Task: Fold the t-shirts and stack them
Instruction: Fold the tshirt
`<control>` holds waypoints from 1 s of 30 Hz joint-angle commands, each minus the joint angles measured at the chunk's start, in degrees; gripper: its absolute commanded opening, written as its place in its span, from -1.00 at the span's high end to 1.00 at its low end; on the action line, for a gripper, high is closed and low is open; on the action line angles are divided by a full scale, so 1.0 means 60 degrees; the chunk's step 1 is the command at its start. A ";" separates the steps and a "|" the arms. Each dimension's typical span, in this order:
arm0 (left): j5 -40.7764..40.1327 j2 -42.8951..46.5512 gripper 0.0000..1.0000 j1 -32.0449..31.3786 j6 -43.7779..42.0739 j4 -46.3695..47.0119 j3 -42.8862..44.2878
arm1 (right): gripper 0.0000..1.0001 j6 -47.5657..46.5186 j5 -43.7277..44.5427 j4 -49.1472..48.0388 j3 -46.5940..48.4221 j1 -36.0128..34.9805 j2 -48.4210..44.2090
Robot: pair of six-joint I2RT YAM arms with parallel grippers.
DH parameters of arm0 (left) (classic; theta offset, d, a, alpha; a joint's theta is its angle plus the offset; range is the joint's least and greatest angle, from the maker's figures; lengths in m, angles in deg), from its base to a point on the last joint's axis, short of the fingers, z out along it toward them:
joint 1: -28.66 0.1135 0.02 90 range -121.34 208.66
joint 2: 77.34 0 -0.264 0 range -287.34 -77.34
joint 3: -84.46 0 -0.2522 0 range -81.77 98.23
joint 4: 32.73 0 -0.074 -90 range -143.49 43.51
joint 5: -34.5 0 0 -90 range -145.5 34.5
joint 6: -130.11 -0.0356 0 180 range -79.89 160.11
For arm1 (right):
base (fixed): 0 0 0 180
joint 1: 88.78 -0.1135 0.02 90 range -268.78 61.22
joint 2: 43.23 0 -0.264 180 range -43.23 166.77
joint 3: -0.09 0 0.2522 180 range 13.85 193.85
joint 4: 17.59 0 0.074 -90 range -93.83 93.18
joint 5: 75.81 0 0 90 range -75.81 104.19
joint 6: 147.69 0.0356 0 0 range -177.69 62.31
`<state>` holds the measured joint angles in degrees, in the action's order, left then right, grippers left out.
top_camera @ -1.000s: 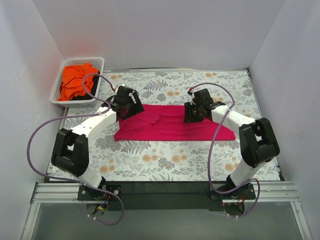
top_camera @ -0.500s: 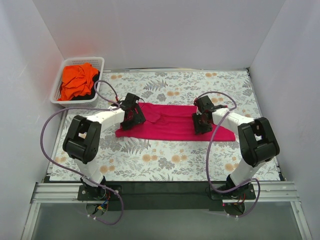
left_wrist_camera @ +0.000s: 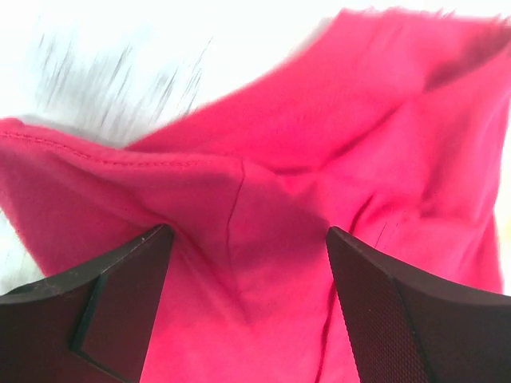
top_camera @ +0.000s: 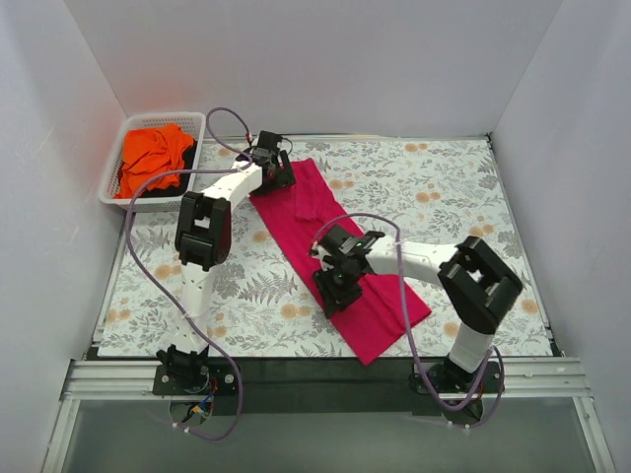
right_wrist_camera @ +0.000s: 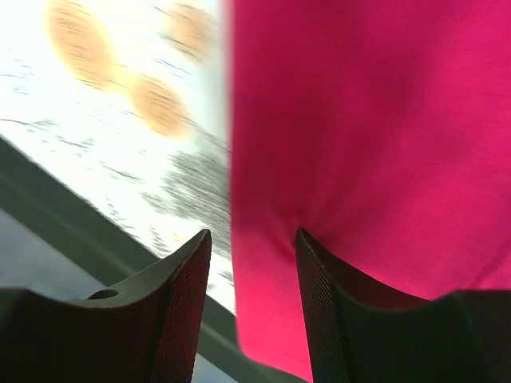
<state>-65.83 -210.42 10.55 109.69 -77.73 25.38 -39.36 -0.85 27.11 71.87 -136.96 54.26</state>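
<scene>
Lying diagonally on the floral table (top_camera: 444, 187): magenta t-shirt (top_camera: 389, 313). Left gripper (left_wrist_camera: 247, 235) at its far end, jaws wide, cloth bunched between (touching both fingers). Right gripper (right_wrist_camera: 251, 235) part-open, astride the near-left edge. Orange t-shirt (top_camera: 153, 158) in white basket (top_camera: 163, 120).

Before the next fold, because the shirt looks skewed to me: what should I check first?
1. Pink t-shirt square to the table's near edge: not ok. It runs diagonally, from far left to near right.
2. Pink t-shirt lying flat: not ok. Cloth is bunched between the fingers of the left gripper.
3. Left gripper holding cloth: cannot tell. Its jaws stand wide over it.
4. Right gripper on the shirt: ok. It straddles the cloth's edge with its jaws apart.
5. Orange t-shirt out of the way: ok. It lies crumpled in the basket.
</scene>
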 commanded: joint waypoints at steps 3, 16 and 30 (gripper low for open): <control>-0.0125 -0.2106 -0.48 0.0132 -0.1414 -0.0535 0.2602 | 0.08 0.0139 -0.1108 0.0674 0.2130 -0.0714 0.1313; 0.0432 0.1346 -0.56 0.0220 -0.1066 0.2058 -0.0205 | 0.11 -0.0608 0.0457 0.1025 0.2198 0.0572 -0.0236; 0.0462 0.2888 -0.45 -0.0527 0.0107 0.1838 -0.3269 | 0.31 -0.1238 0.0384 0.1128 -0.0352 0.1922 -0.1542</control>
<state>-62.73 -191.60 7.18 109.14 -65.65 7.68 -45.83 2.05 33.41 71.28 -125.18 46.07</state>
